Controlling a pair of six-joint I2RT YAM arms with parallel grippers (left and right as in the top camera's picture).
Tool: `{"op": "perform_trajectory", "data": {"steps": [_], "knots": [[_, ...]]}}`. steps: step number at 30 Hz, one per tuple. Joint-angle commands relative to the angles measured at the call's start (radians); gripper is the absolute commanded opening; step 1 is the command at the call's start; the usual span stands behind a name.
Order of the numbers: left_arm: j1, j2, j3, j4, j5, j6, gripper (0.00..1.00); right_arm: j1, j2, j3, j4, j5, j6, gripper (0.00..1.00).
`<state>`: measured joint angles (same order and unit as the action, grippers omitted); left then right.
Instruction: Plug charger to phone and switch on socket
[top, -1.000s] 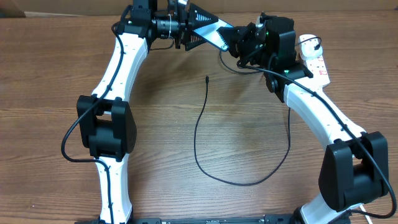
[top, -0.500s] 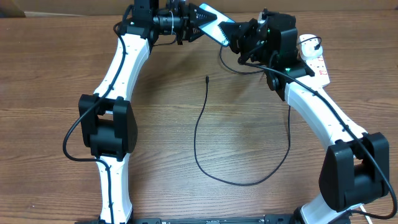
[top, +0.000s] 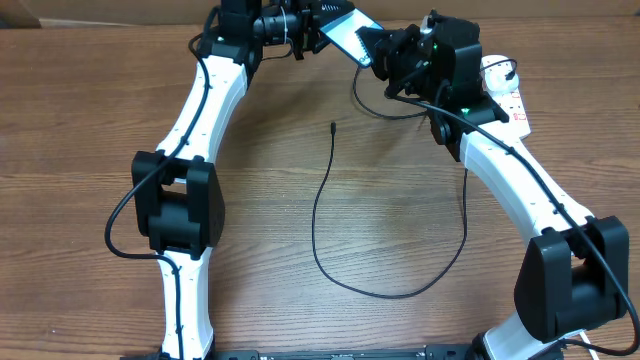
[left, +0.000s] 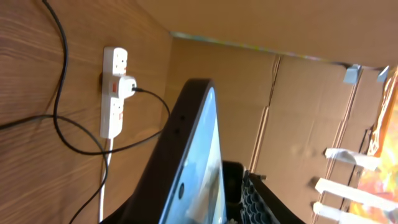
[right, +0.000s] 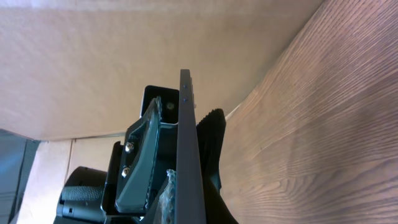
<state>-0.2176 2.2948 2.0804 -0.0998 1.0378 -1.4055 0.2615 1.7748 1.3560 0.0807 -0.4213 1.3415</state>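
The phone (top: 345, 38), with a light blue screen and black edges, is held in the air at the table's back edge between both grippers. My left gripper (top: 322, 22) is closing on its left end and my right gripper (top: 380, 52) is shut on its right end. It shows edge-on in the left wrist view (left: 196, 162) and the right wrist view (right: 188, 137). The charger cable (top: 318, 215) lies loose on the table, its tip (top: 332, 125) below the phone. Its white plug (top: 497, 70) sits in the socket strip (top: 512, 105) behind my right arm.
The cable loops wide across the middle of the table (top: 250, 300) and runs up under my right arm. The socket strip (left: 111, 112) with the plug (left: 125, 87) also shows in the left wrist view. Cardboard walls (left: 298, 31) stand behind the table.
Both grippers have moved toward the back edge of the table with the phone between them. The cable and the socket strip have not moved.
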Motion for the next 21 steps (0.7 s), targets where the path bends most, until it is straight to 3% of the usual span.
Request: {"op": "perform_trajectory", "data": {"steps": [1, 7, 21], "knots": [[-0.037, -0.011, 0.028, 0.064, -0.042, -0.016, 0.32, 0.058, 0.001, -0.015, -0.053, -0.124, 0.002, 0.04], [-0.046, -0.011, 0.028, 0.084, -0.064, -0.040, 0.11, 0.072, 0.001, -0.015, -0.060, -0.132, 0.024, 0.04], [-0.058, -0.011, 0.028, 0.116, -0.107, -0.122, 0.04, 0.077, 0.001, -0.015, -0.060, -0.159, 0.025, 0.04]]}}
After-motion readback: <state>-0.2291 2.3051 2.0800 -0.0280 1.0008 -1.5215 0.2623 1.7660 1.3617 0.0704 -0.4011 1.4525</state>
